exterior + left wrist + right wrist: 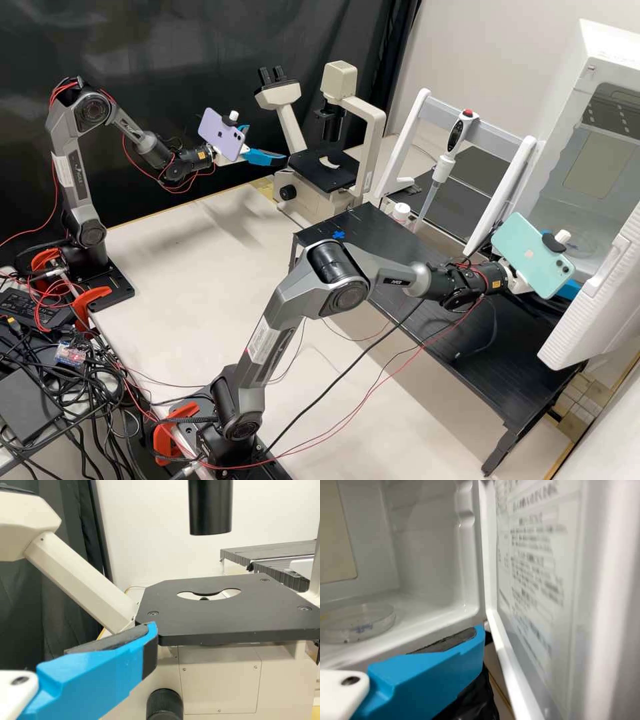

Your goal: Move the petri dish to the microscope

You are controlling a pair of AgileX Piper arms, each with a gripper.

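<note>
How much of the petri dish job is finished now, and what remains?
The chamber door already stands open. In hand: the right gripper is at the doorway, while the petri dish lies inside, ungripped. Left to do: take it out and place it on the microscope stage.

You have 1 pipette (443, 168) on a white frame (411, 140), 1 white-topped container (401, 209) near its tip, and a black curtain (193, 40) behind.
</note>
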